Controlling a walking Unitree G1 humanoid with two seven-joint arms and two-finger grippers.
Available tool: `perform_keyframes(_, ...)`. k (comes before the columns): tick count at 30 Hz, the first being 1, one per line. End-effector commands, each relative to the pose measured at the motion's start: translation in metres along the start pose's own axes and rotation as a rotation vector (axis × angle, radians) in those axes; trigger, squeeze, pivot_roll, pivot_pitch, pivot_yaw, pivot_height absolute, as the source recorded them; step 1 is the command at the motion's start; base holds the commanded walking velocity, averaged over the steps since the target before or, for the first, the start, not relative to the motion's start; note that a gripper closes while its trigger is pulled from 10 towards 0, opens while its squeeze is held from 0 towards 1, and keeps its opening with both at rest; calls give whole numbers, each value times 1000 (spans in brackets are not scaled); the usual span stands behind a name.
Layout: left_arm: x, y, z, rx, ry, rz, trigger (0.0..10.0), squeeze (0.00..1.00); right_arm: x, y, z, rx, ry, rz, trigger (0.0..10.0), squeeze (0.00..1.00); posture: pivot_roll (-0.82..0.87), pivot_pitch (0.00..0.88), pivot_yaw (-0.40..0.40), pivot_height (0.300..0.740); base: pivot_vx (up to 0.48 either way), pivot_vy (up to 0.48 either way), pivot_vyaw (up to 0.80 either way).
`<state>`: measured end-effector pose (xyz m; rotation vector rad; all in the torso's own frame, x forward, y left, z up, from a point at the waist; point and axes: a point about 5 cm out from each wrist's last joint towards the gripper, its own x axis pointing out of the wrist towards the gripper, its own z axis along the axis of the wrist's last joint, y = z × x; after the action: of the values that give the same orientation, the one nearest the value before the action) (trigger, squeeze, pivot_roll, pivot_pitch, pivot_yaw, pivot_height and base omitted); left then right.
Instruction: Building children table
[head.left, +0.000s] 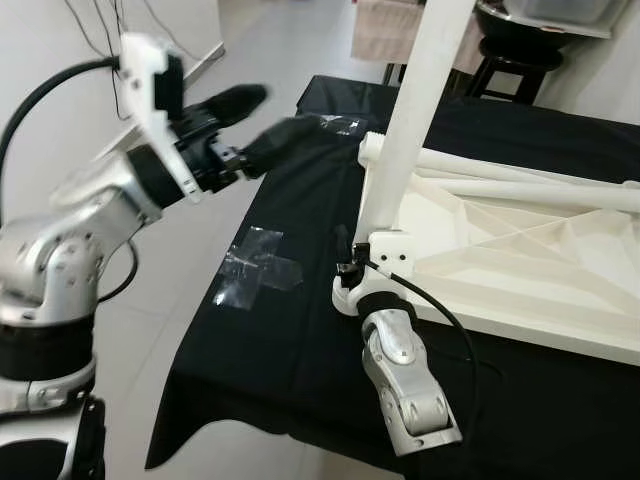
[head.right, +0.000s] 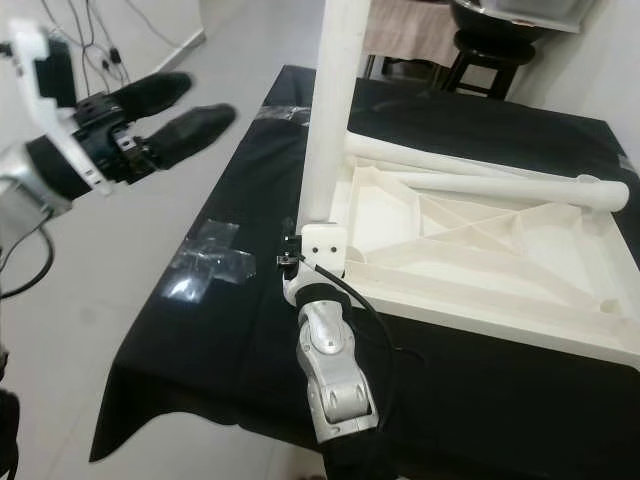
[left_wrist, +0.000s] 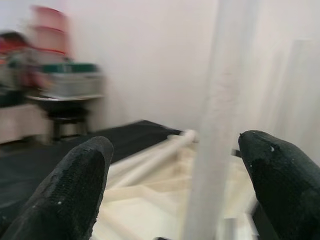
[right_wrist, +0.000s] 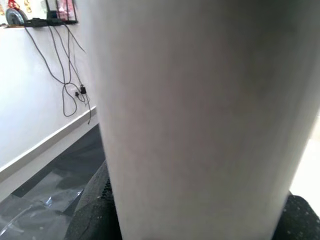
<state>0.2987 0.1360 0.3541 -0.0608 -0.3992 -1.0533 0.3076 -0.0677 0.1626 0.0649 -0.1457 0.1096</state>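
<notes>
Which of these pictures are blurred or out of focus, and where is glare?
Left wrist view: background and upright white leg smeared; the black fingers sharper. Left eye view: left gripper blurred, glare on the clear tape. Right wrist view: the leg a soft blank surface. Right eye view: mostly sharp.

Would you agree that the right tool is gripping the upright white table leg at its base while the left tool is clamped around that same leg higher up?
Not quite. The left tool is open and apart from the upright leg, as the left eye view shows. The right tool does grip that leg at its base, on the white tabletop.
</notes>
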Motion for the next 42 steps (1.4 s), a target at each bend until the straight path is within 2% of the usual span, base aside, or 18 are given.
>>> perform_keyframes(1,10,3,-5,-42,38,-53,10000,1000,-14,44,-42,136,242,86,10000,0,11,158,-33,740,0,0,0)
perform_keyframes(2,18,4,-8,-38,77,-106,10000,914,-13,44,-42,135,240,88,10000,0,10,156,-31,740,0,0,0)
perform_keyframes(3,23,5,-10,-34,106,-142,10000,573,-13,45,-42,134,238,90,10000,0,10,156,-31,740,0,0,0)
perform_keyframes(4,29,2,-14,-26,149,-215,10000,0,-12,45,-42,134,235,93,10000,0,7,154,-29,740,0,0,0)
perform_keyframes(7,34,1,-16,-13,182,-266,10000,0,-12,46,-41,134,233,95,10000,0,5,154,-24,740,0,0,0)
perform_keyframes(10,47,2,-16,2,209,-326,10000,0,-11,48,-41,136,227,101,10000,0,5,153,-22,740,0,0,0)
perform_keyframes(11,54,5,-16,18,218,-329,10000,0,-11,49,-41,138,223,105,10000,0,5,154,-20,740,0,0,0)
perform_keyframes(12,54,5,-16,18,218,-329,10000,0,-11,49,-41,138,223,105,10000,0,5,154,-20,740,0,0,0)
perform_keyframes(18,79,11,-19,98,263,-344,10000,0,-10,56,-40,134,212,136,10000,0,0,156,-14,740,0,0,0)
perform_keyframes(30,95,3,-18,104,247,-409,10000,0,-11,64,-43,57,210,206,10000,0,3,159,-17,740,0,0,0)
perform_keyframes(39,97,-1,-16,100,228,-411,10000,0,-12,68,-42,-18,187,248,10000,0,5,157,-21,740,0,0,0)
perform_keyframes(40,97,-2,-13,96,216,-399,9137,0,-12,68,-43,-12,193,250,10000,0,7,155,-25,740,0,0,0)
perform_keyframes(41,97,-2,-13,96,216,-399,9137,0,-12,68,-43,-12,193,250,10000,0,7,155,-25,740,0,0,0)
perform_keyframes(42,96,-2,-11,90,205,-385,4549,0,-11,67,-44,-7,199,248,10000,0,7,153,-26,740,0,0,0)
